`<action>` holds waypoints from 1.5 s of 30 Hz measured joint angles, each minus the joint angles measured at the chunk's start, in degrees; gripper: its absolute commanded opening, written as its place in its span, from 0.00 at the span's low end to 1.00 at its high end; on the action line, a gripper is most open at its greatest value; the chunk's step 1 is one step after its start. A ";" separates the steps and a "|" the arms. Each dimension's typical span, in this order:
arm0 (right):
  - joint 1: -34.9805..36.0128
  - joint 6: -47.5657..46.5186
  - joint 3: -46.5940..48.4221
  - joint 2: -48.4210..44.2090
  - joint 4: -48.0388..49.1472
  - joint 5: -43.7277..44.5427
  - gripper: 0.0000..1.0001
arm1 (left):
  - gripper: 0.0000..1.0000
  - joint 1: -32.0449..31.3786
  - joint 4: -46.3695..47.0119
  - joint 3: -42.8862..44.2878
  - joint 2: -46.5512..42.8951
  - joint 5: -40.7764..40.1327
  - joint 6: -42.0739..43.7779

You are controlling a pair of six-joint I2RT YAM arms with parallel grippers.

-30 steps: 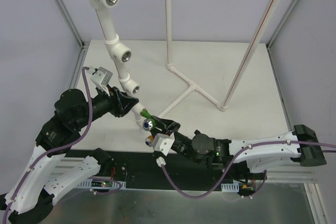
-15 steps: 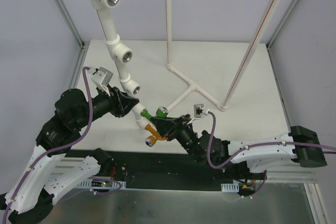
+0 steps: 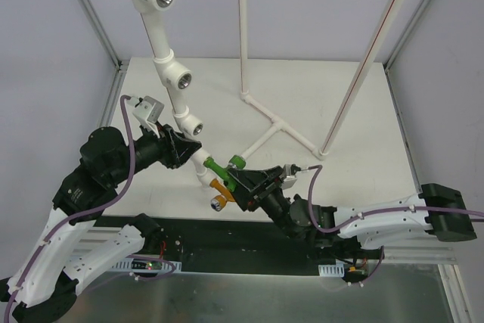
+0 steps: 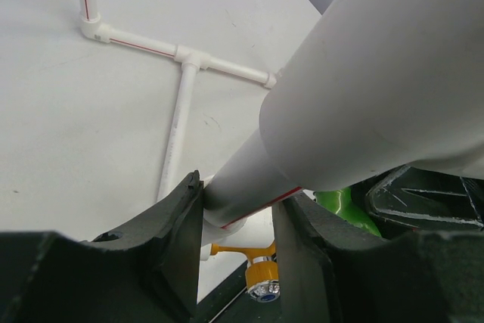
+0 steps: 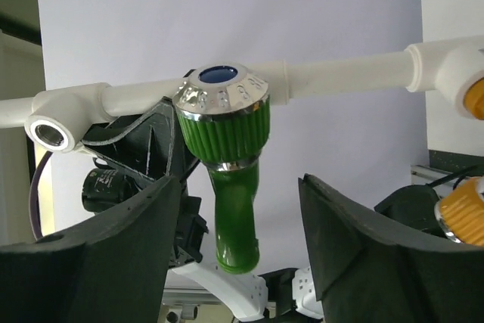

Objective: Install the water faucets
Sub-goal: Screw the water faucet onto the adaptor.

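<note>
The green faucet [image 3: 227,164] sticks out of the lower end of the slanted white pipe [image 3: 198,163], with the orange faucet [image 3: 219,191] just below it. My left gripper [image 3: 185,150] is shut on that pipe; the left wrist view shows its jaws [image 4: 238,194] clamping the pipe [image 4: 242,187], with the orange faucet [image 4: 262,276] beneath and the green one [image 4: 344,206] to the right. My right gripper [image 3: 240,179] is open around the green faucet [image 5: 227,156], with gaps on both sides. The orange faucet [image 5: 463,215] shows at the right edge.
The slanted pipe carries three tee fittings with metal threaded holes [image 3: 184,79] higher up. A white pipe base frame [image 3: 276,122] lies on the table with an upright pipe [image 3: 243,28] and a red-striped slanted pipe [image 3: 363,58]. Metal frame posts stand at the table's corners.
My right wrist has rolled round at the green faucet, and the faucet's silver end has swung from low near the orange one up to the right. The left arm still holds the pipe.
</note>
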 measured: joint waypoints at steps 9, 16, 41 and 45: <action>0.24 -8.74 -10.69 -11.54 -0.04 2.25 0.74 | 0.00 0.00 0.52 0.07 0.63 0.11 -0.20; -0.13 -59.60 -12.02 -25.66 -4.83 -0.81 0.82 | 0.00 0.00 0.57 0.07 0.70 0.11 -0.22; -1.86 -165.98 7.43 -6.62 -21.44 -30.47 0.90 | 0.00 0.00 1.49 0.17 1.86 0.52 -0.70; -4.96 -166.46 7.43 -4.68 -21.27 -31.15 0.68 | 0.00 0.00 1.49 0.17 1.86 0.55 -0.72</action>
